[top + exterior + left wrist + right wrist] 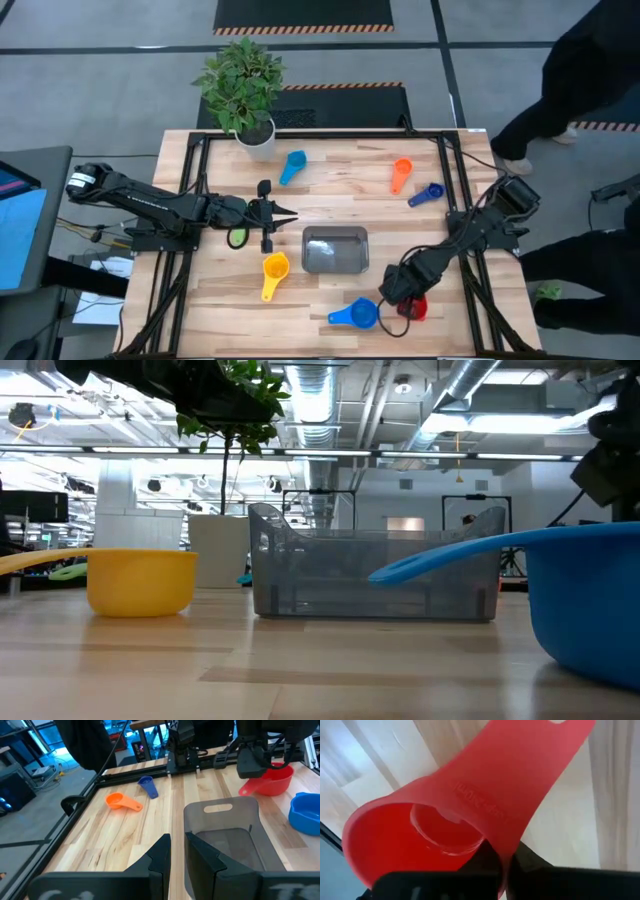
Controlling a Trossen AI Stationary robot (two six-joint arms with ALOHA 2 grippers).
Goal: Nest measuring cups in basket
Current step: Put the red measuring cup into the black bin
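The red measuring cup (pixel 445 815) is gripped by its handle in the closed right gripper (pixel 400 292) near the bench's front right corner, right of the grey basket (pixel 335 249). The left gripper (pixel 280 213), empty with fingers nearly together, is held left of the basket.

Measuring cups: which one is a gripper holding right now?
The red cup: the right gripper is shut on its handle near the table's front edge. Every other cup lies free.

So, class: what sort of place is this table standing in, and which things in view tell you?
Probably a robotics lab or workshop: bare ceiling ducts overhead, striped hazard tape on the floor, and a framed wooden table with arms mounted on it.
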